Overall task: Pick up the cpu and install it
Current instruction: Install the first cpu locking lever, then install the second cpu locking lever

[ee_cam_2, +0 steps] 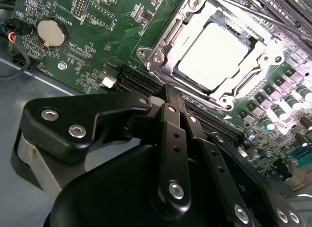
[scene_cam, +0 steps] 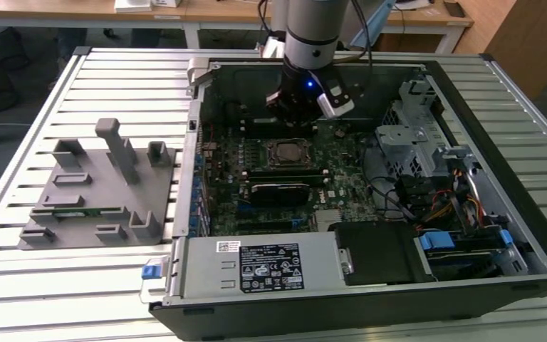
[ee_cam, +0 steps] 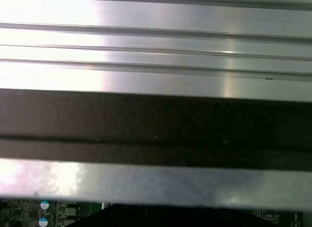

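Note:
The cpu (ee_cam_2: 214, 56) lies flat in the motherboard's socket, its silvery-white top framed by the metal socket bracket (ee_cam_2: 161, 53). In the exterior view the cpu (scene_cam: 286, 152) sits at the middle of the green board inside the open computer case. My gripper (scene_cam: 298, 120) hangs over the board just behind the socket. In the second wrist view its black fingers (ee_cam_2: 171, 119) lie pressed together, a little above the board and short of the socket, with nothing between them.
The computer case (scene_cam: 254, 271) lies open on a slatted metal table (scene_cam: 26, 285). A grey fixture (scene_cam: 93, 192) holding a green memory stick (scene_cam: 76, 211) stands at the exterior view's left. Drive cage and cables (scene_cam: 435, 178) fill the case's right side. The first wrist view faces a case wall (ee_cam: 156, 119).

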You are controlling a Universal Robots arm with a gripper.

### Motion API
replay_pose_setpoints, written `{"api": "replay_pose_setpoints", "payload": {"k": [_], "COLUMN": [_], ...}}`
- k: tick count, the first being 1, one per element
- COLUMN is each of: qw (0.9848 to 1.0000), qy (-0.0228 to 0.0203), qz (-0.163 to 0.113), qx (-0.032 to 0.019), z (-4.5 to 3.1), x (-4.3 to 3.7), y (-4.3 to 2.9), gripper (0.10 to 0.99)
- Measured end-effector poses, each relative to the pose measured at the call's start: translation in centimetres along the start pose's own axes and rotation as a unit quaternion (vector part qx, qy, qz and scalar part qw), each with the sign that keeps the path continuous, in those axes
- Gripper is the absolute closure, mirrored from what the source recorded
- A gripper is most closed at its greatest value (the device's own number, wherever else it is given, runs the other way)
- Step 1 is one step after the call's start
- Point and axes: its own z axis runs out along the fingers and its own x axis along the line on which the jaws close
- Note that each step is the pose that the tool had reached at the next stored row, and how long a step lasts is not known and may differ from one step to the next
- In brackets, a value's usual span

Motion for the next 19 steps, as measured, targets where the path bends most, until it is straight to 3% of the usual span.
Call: {"api": "replay_pose_setpoints", "payload": {"k": [19], "qw": [1.0000], "qy": [0.0000], "qz": [0.000], "qx": [0.0000], "z": [-0.04], "x": [0.02], "y": [-0.73], "gripper": [0.980]}}
